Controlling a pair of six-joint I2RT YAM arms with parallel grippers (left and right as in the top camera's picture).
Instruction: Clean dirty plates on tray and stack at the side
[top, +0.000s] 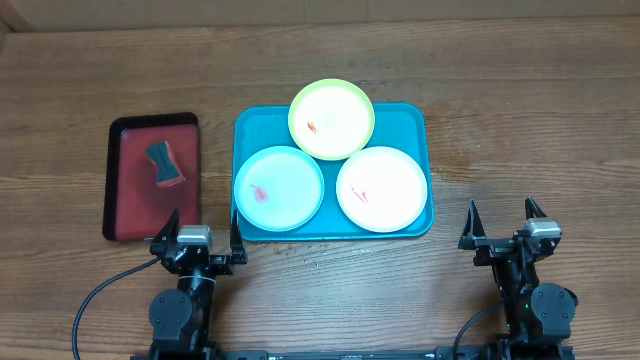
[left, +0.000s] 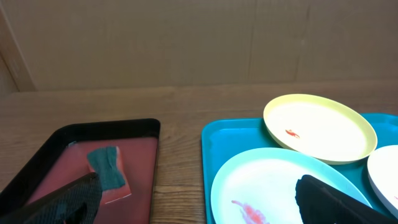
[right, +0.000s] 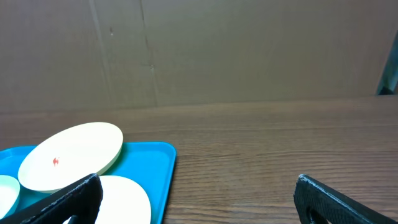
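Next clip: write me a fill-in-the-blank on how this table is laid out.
On the teal tray, the plate farthest from the arms is ____.
The sponge lies on the small tray coloured ____.
Left gripper and right gripper both have fingers ____.
Missing: yellow-green; red; open.

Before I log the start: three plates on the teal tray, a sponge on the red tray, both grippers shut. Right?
No: the left gripper and right gripper both stand open, jaws wide apart, in the overhead view. The rest holds.
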